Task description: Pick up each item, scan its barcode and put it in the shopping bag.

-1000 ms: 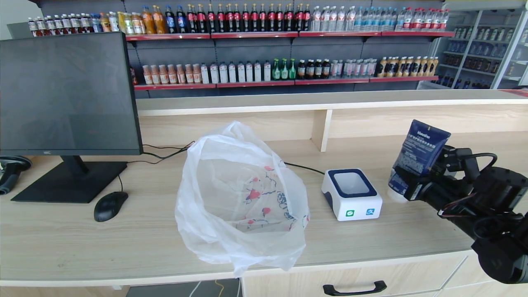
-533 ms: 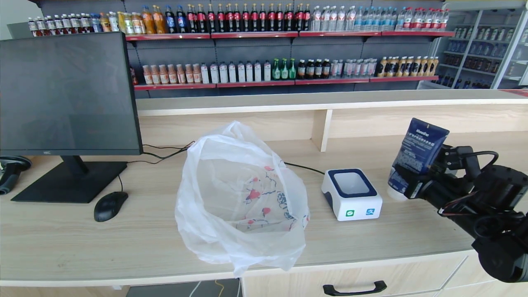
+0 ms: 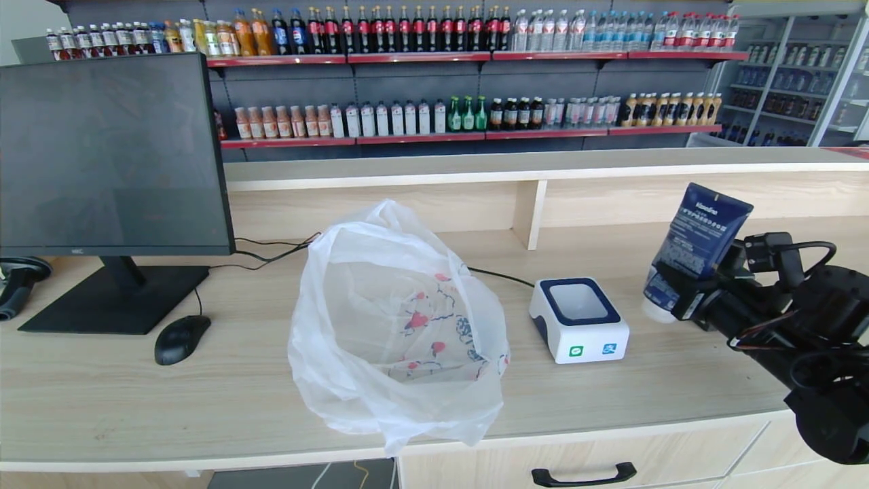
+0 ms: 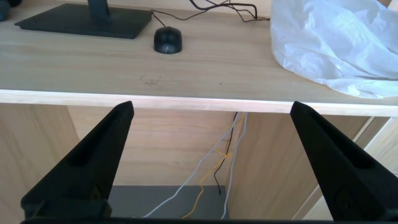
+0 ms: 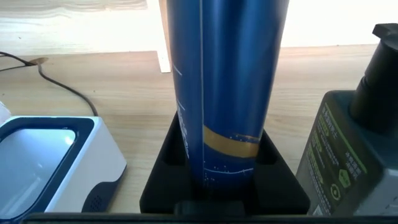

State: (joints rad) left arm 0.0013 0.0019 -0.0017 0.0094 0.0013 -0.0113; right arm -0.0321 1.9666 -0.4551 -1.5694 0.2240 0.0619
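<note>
— One item is in our grip: the blue tube (image 3: 703,238). It is white cap down and leaning a little, at the right of the counter (image 3: 204,407), just right of the scanner (image 3: 578,319).
— Who holds it?
— Our right gripper (image 3: 681,291) is clamped around its lower part, a finger on each side. The right arm comes in from the near right, forearm slanting up and left to the tube.
— So which step do we call this?
— We judge the pick done and the scan in hand. The tube is not yet over the scanner's window.
— What does the next move ask of us?
— We carry the tube left over the window and turn it until the barcode faces the glass; we can't see where the code sits. Then it goes farther left to the shopping bag (image 3: 397,326), whose mouth stands open in the middle of the counter.
— And our left side?
— Our left gripper (image 4: 211,106) is in front of the near counter edge, fingers spread wide, holding nothing. A grey-green bottle (image 5: 339,168) with a dark cap stands near the tube, likely our next item.
</note>
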